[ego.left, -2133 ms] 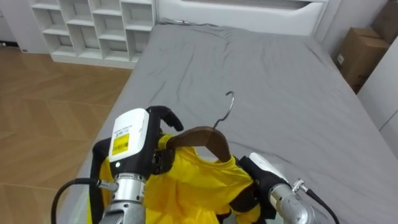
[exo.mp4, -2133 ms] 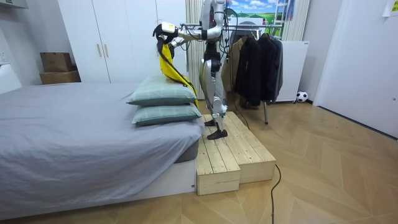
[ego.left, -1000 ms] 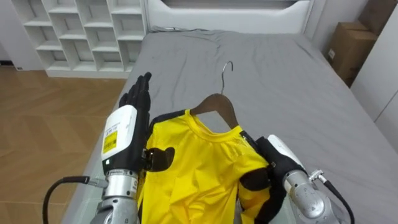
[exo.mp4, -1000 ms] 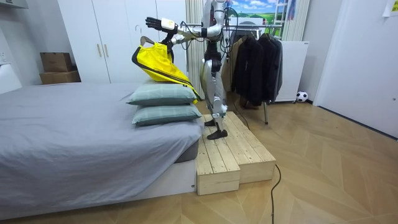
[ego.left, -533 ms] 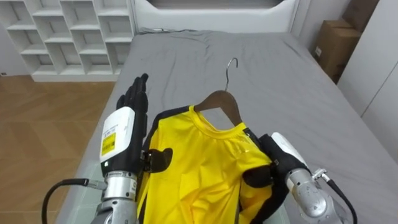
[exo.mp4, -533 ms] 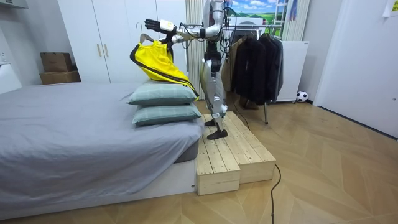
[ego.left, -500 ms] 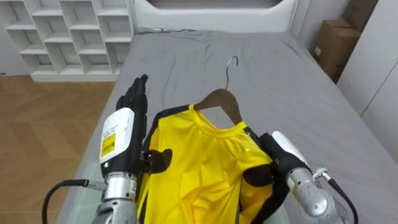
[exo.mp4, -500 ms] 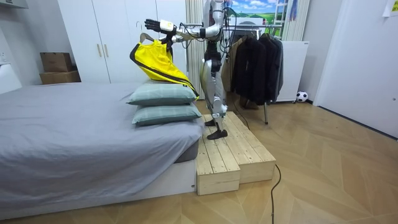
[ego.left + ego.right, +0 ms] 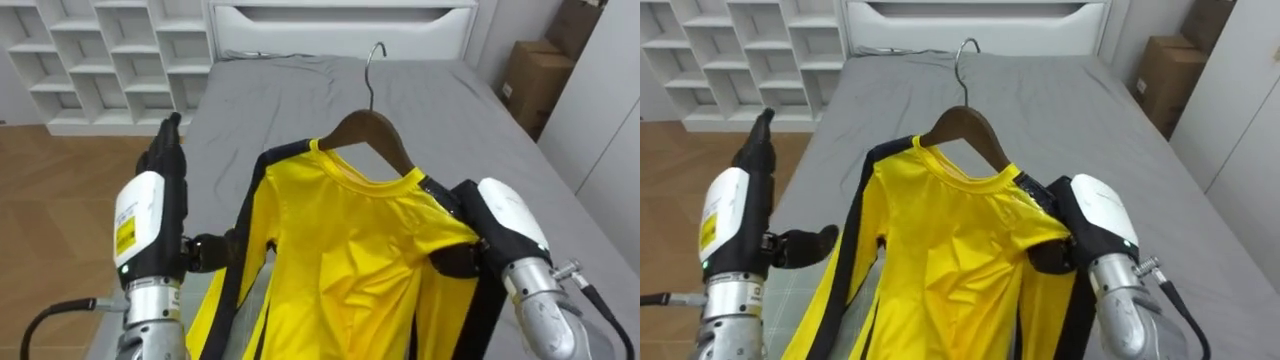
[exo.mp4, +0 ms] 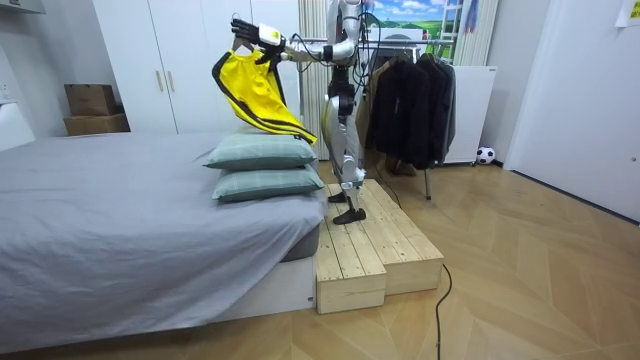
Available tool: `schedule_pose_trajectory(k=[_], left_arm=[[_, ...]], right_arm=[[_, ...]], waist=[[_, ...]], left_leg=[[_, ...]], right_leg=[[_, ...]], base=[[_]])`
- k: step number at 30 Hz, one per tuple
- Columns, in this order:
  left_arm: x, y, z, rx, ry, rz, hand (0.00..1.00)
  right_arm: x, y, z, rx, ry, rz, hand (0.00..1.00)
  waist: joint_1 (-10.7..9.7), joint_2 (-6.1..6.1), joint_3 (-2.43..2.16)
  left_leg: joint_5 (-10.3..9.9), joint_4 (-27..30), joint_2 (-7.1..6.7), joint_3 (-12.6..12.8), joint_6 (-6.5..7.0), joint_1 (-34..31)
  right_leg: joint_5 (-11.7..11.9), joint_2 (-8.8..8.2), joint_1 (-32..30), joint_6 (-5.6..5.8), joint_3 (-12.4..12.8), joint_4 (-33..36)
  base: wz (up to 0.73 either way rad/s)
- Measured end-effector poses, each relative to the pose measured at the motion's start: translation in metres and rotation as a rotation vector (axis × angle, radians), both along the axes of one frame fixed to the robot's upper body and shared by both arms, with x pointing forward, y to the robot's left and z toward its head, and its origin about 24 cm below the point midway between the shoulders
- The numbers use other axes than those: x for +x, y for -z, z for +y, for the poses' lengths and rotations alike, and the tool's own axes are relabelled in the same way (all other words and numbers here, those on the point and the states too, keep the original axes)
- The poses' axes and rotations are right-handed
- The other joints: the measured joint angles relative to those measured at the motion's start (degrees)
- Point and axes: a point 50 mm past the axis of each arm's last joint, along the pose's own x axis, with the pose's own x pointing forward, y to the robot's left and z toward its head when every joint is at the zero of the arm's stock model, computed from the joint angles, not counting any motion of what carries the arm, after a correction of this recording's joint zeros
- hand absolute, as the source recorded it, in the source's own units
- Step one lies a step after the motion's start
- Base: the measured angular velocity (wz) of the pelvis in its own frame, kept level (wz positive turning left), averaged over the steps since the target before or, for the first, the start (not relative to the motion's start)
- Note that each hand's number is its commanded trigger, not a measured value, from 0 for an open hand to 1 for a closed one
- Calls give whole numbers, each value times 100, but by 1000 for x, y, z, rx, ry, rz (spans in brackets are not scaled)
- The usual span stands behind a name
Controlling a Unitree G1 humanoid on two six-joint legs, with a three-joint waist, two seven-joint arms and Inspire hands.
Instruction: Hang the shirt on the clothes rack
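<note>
yellow shirt (image 9: pixel 340 250) on a wooden hanger (image 9: pixel 372 128), held up over the grey bed (image 9: pixel 450 110)

the shirt, trimmed in black, hangs mid-frame, with the hanger's hook up at the top centre. the left hand (image 9: pixel 148 215) stands at the left of the frame just beside the black sleeve, fingers straight and pointing up, holding nothing. the right hand (image 9: pixel 505 235) sits at the lower right against the shirt's shoulder, its fingers hidden behind the cloth, so i can't tell whether it grips.
</note>
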Motion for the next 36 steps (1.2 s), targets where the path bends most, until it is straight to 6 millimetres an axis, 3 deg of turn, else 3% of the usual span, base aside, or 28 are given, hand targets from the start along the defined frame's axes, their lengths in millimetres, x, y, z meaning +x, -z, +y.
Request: schedule_pose_trajectory(k=[6, 14, 17, 24, 29, 36], left_arm=[[-18, 8, 33, -81, -157, -18, 0], [-48, 41, 73, -140, -366, 90, 0], [-58, 57, 80, -156, -416, 148, 0], [-96, 99, 92, -152, -533, 334, 0], [-145, 134, 103, -166, -675, 514, 0], [-213, 174, 104, -322, -873, 761, 0]], right_arm=[[-16, -15, -14, -58, 17, -56, 100], [-18, -35, -18, -77, 4, -111, 100], [-18, -40, -22, -82, 11, -123, 100], [-21, -50, -21, -92, 1, -148, 100], [-25, -60, -19, -57, -14, -180, 100], [-35, -54, -24, -3, 9, -136, 100]], waist=[[108, 41, -16], [180, 63, -11], [284, 65, -10], [304, 40, -26], [308, 28, -46], [424, 22, -53]], left_leg=[[0, -16, 6, 57, 0, 35], [-2, -70, 7, 51, -3, 68], [-3, -108, 0, 67, -3, 49], [-2, -93, 1, 44, -2, 46], [-3, -105, 3, 65, -3, 70], [-4, -157, 3, 70, -3, 83]], right_leg=[[0, 10, -27, 0, 92, 1], [-5, 15, -62, 7, 95, 14], [-12, 17, -90, 19, 113, 6], [-14, 21, -91, 20, 103, -6], [-14, 30, -85, 20, 145, -5], [-14, 33, -101, 20, 151, -3]], base=[[-10], [-1], [-4], [1], [-4], [-1]])
